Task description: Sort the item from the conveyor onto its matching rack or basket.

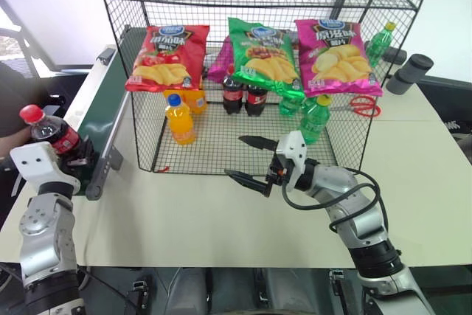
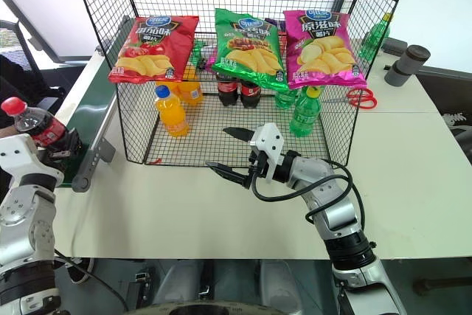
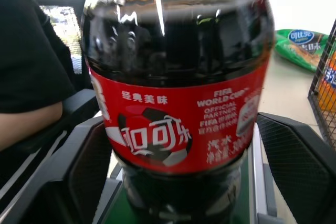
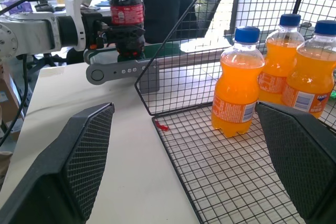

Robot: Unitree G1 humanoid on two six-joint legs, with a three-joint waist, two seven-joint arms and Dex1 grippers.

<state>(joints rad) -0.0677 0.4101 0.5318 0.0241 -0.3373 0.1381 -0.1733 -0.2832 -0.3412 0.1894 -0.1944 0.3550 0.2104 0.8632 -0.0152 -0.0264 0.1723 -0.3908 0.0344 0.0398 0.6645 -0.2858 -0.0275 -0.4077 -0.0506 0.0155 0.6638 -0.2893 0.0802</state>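
While the right gripper hangs spread wide and empty, the left gripper clasps the upright, red-capped cola bottle at the conveyor end.

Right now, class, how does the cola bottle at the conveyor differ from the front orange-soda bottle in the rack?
The cola bottle holds dark liquid under a red cap; the orange-soda bottle holds orange liquid under a blue cap. The cola stands at the conveyor end between the left tool's fingers; the orange soda stands free on the rack floor. Both are upright.
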